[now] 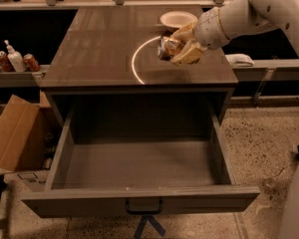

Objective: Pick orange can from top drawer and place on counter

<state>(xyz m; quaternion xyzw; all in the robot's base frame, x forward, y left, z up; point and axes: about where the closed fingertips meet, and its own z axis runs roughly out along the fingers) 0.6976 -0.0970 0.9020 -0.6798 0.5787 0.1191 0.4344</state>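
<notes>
The orange can [166,48], shiny orange-gold with a silver end, is held on its side in my gripper [178,46] above the right part of the counter [99,44]. The gripper's tan fingers [185,55] are shut around the can, over the bright arc mark [135,59]. The arm comes in from the upper right. The top drawer [139,158] stands pulled open below the counter, and its inside is bare. Its dark pull handle [144,206] is at the front.
A white bowl [178,19] sits on the counter behind the gripper. A cardboard box [15,136] stands on the floor at left. Red cans and a bottle [15,59] stand on a left shelf. A white cloth [239,59] lies on a right ledge.
</notes>
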